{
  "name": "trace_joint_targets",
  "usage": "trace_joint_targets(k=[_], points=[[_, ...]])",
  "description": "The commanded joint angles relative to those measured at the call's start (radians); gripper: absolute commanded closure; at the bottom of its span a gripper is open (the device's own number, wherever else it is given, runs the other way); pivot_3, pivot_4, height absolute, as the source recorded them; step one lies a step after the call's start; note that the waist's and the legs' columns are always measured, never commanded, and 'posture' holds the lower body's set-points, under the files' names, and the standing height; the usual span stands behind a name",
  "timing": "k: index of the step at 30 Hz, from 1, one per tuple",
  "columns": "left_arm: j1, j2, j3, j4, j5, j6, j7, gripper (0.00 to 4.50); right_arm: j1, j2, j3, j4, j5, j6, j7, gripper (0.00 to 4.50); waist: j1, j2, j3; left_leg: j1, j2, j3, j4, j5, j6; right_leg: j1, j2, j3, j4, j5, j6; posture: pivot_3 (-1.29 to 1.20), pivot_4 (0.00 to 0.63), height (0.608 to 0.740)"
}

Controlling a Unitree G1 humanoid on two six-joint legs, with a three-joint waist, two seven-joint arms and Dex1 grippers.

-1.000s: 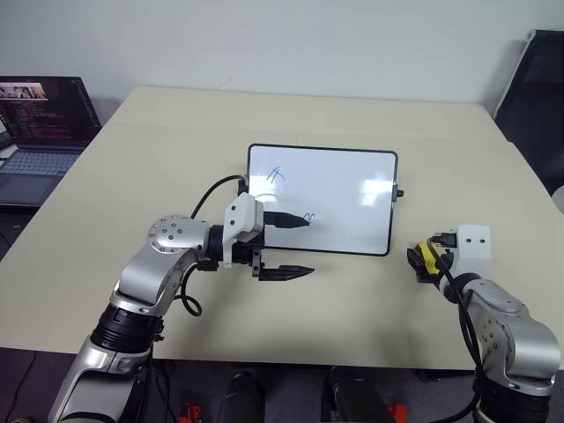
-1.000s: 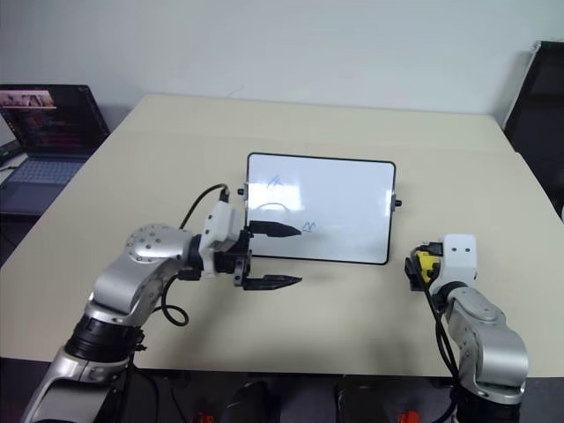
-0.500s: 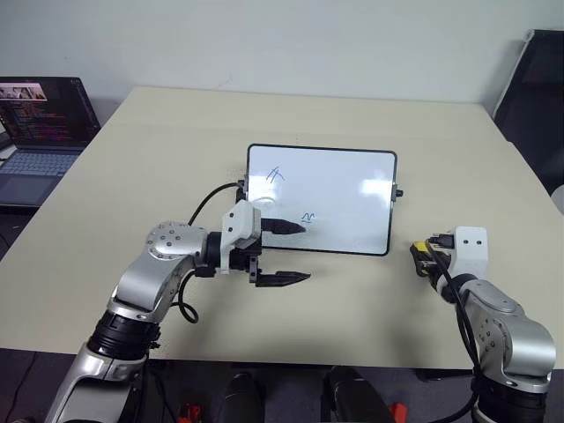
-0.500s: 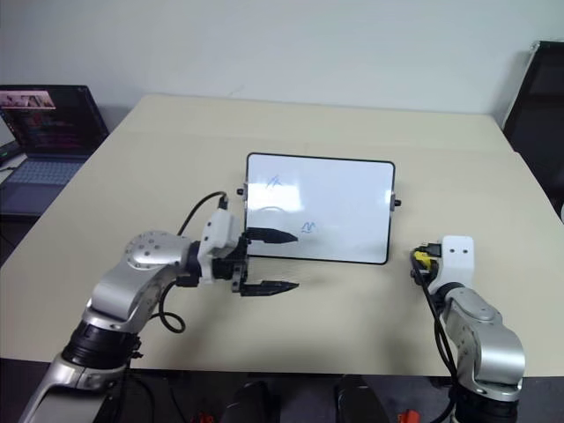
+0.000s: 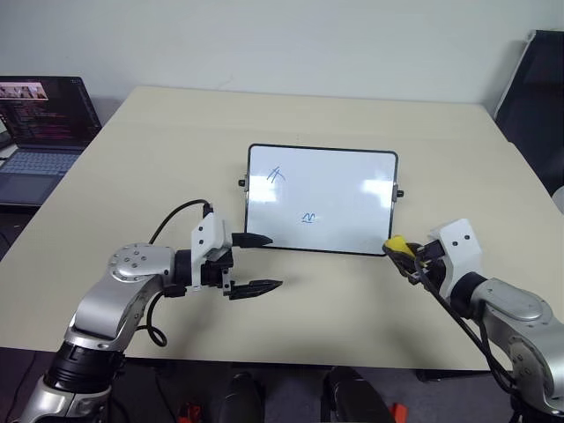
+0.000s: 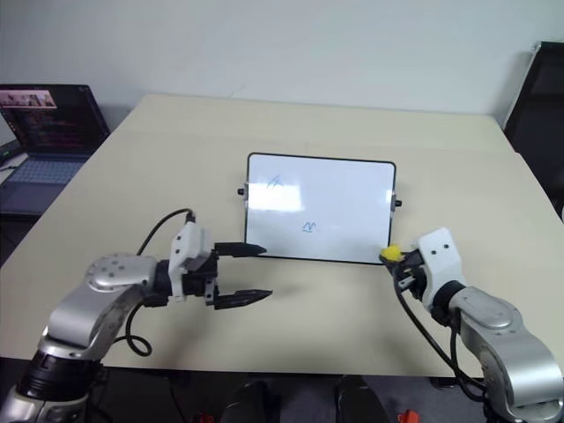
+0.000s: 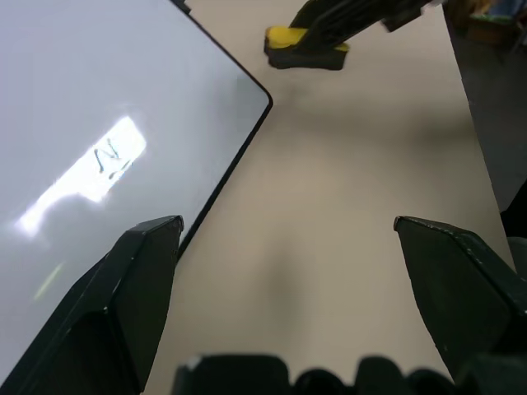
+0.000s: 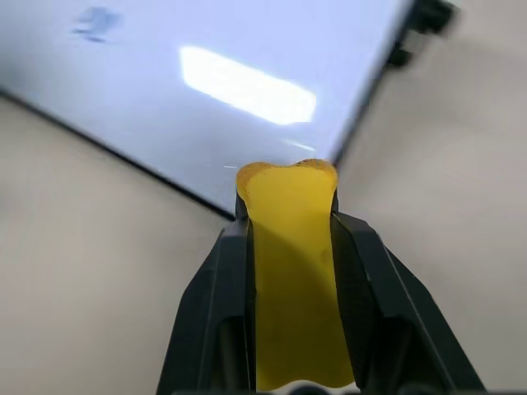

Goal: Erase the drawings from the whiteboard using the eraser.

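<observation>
The whiteboard (image 5: 339,225) stands upright at the table's middle, with two small blue drawings (image 5: 276,174) (image 5: 308,217) on its left half. My right gripper (image 5: 401,251) is shut on the yellow eraser (image 5: 395,242), held just off the board's lower right corner; in the right wrist view the eraser (image 8: 292,271) sticks out between the black fingers (image 8: 214,296) toward the board's edge (image 8: 165,99). My left gripper (image 5: 274,262) is open and empty, in front of the board's lower left corner and pointing right. The left wrist view has the board's corner (image 7: 99,107) and the held eraser (image 7: 300,37).
An open laptop (image 5: 40,123) sits on a separate surface to the far left. A black chair (image 5: 538,97) stands beyond the table's right side. The beige table (image 5: 176,150) has bare room around the board.
My right gripper has closed on the eraser, risen and swung left to the board's lower right corner. My left gripper has drawn back left, off the board's lower edge.
</observation>
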Motion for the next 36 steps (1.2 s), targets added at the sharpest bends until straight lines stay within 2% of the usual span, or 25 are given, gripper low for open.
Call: trace_joint_targets(k=[1, 5, 12, 16, 20, 24, 29, 34, 36], points=[[0.007, 0.030, 0.055, -0.043, -0.011, 0.004, 0.016, 0.00, -0.048, -0.056, 0.049, -0.065, 0.042, -0.004, 0.040, 3.54, 0.000, 0.000, 0.000, 0.000, 0.000, 0.000, 0.001, 0.000, 0.000, 0.000, 0.000, 0.000, 0.000, 0.000, 0.000, 0.00, 0.150, 0.740], [0.005, 0.058, 0.068, -0.023, 0.018, -0.009, 0.033, 0.00, -0.161, -0.108, 0.208, -0.035, 0.011, -0.070, 0.059, 3.54, -0.004, 0.000, 0.000, 0.001, 0.000, 0.001, 0.001, 0.000, 0.000, 0.000, 0.000, 0.001, 0.000, 0.001, 0.000, 0.00, 0.150, 0.740], [0.016, 0.067, 0.072, -0.024, 0.031, -0.010, 0.051, 0.00, -0.434, -0.089, 0.541, 0.255, -0.267, -0.289, -0.020, 3.54, -0.003, 0.000, 0.000, 0.000, 0.000, 0.001, 0.000, 0.000, 0.000, -0.002, 0.000, 0.000, -0.001, 0.001, -0.001, 0.00, 0.150, 0.740], [0.049, 0.074, 0.082, -0.022, 0.039, -0.028, 0.046, 0.00, -0.546, -0.051, 0.658, 0.420, -0.397, -0.407, -0.020, 3.55, -0.003, 0.000, 0.000, 0.000, 0.000, 0.001, -0.002, 0.000, 0.000, -0.002, 0.000, 0.000, -0.001, 0.000, -0.001, 0.00, 0.150, 0.740], [0.083, 0.079, 0.084, -0.027, 0.045, -0.045, 0.037, 0.00, -0.624, 0.025, 0.693, 0.544, -0.471, -0.472, -0.019, 3.54, -0.003, 0.000, 0.000, -0.001, 0.000, 0.001, -0.002, 0.000, 0.000, -0.002, 0.000, 0.000, 0.000, 0.000, -0.001, 0.00, 0.150, 0.740], [0.099, 0.077, 0.084, -0.043, 0.044, -0.045, 0.041, 0.00, -0.627, 0.059, 0.731, 0.592, -0.509, -0.492, 0.038, 3.54, 0.001, 0.000, 0.000, -0.001, 0.001, 0.001, -0.002, 0.000, 0.000, -0.002, 0.000, -0.001, 0.000, 0.000, -0.001, 0.00, 0.150, 0.740], [0.098, 0.075, 0.086, -0.050, 0.039, -0.042, 0.045, 0.00, -0.610, 0.029, 0.777, 0.592, -0.550, -0.486, 0.127, 3.54, 0.002, 0.000, 0.000, 0.000, 0.001, 0.001, -0.002, 0.000, 0.000, -0.002, 0.000, -0.001, 0.000, 0.000, -0.001, 0.00, 0.150, 0.740], [0.088, 0.074, 0.082, -0.048, 0.040, -0.044, 0.043, 0.00, -0.631, 0.038, 0.720, 0.648, -0.635, -0.519, 0.057, 3.54, 0.002, 0.000, 0.000, 0.000, 0.001, 0.001, 0.000, 0.000, 0.000, -0.001, 0.000, -0.001, 0.001, 0.001, -0.001, 0.00, 0.150, 0.740], [0.082, 0.072, 0.078, -0.044, 0.042, -0.046, 0.041, 0.00, -0.616, 0.025, 0.713, 0.648, -0.637, -0.526, 0.084, 3.55, 0.002, 0.000, 0.000, 0.000, 0.001, 0.001, 0.001, 0.000, 0.000, -0.001, 0.000, -0.001, 0.001, 0.001, -0.001, 0.00, 0.150, 0.740]])
